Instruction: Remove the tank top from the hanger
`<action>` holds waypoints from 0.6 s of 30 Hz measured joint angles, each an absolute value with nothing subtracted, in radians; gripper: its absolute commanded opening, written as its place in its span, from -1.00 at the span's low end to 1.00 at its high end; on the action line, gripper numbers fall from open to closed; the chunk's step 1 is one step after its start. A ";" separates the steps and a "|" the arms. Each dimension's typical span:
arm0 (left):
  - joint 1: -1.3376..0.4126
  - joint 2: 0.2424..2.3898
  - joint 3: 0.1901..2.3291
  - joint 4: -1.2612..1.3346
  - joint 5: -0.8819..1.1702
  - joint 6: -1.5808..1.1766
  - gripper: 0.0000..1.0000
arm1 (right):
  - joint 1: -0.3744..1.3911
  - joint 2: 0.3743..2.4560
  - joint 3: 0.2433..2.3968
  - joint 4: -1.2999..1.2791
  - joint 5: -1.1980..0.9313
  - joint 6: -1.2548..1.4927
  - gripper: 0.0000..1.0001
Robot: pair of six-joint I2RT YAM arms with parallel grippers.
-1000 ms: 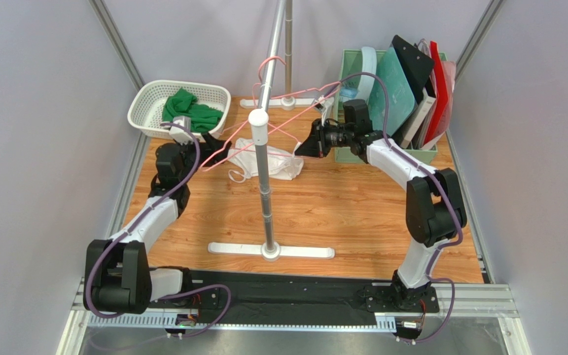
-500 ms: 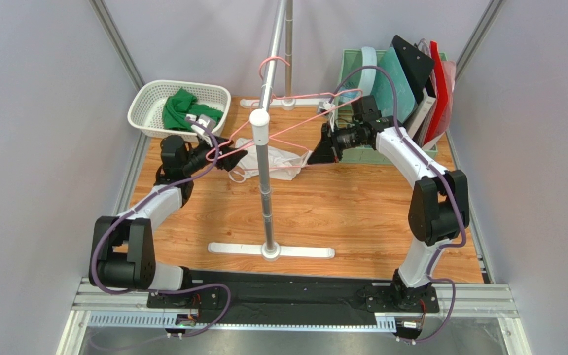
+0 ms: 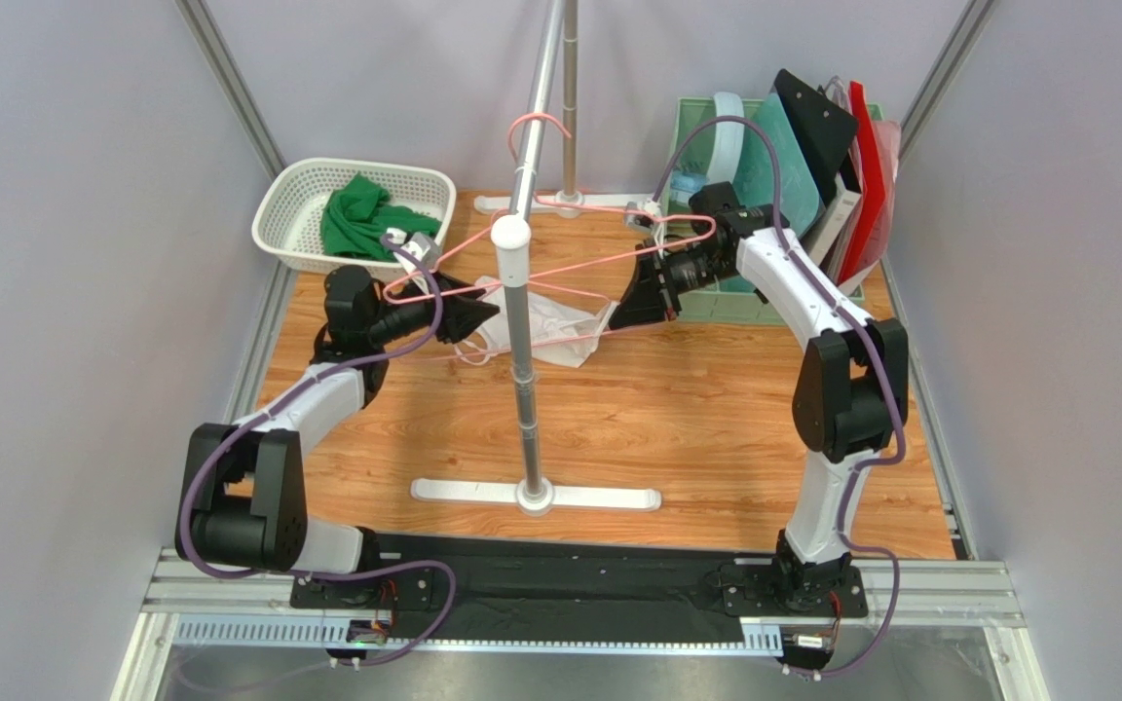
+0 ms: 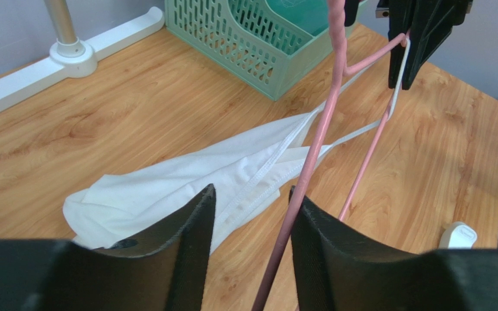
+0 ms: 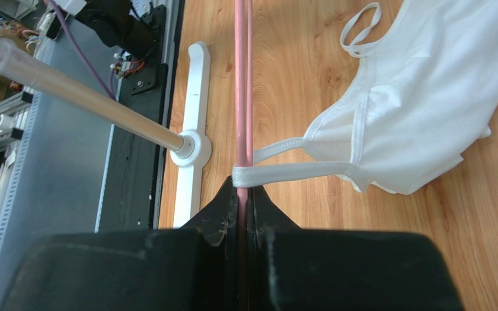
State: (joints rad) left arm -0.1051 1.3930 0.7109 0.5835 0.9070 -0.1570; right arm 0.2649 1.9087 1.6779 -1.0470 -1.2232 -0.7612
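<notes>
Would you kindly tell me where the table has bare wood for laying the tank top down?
The widest bare wood lies between the rack's near foot and the right arm. A smaller patch sits between that foot and the left arm. The back is crowded: tank top, hanger, white basket and green organizer.

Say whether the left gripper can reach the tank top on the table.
Probably yes. The left gripper is open and the tank top lies just ahead of its fingers. Only the hanger, running close beside one finger, might get bumped.
</notes>
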 measured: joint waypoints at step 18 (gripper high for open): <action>-0.122 1.393 0.708 0.541 0.928 -0.132 -1.00 | 0.258 1.874 1.568 -0.791 -1.071 -0.499 -0.15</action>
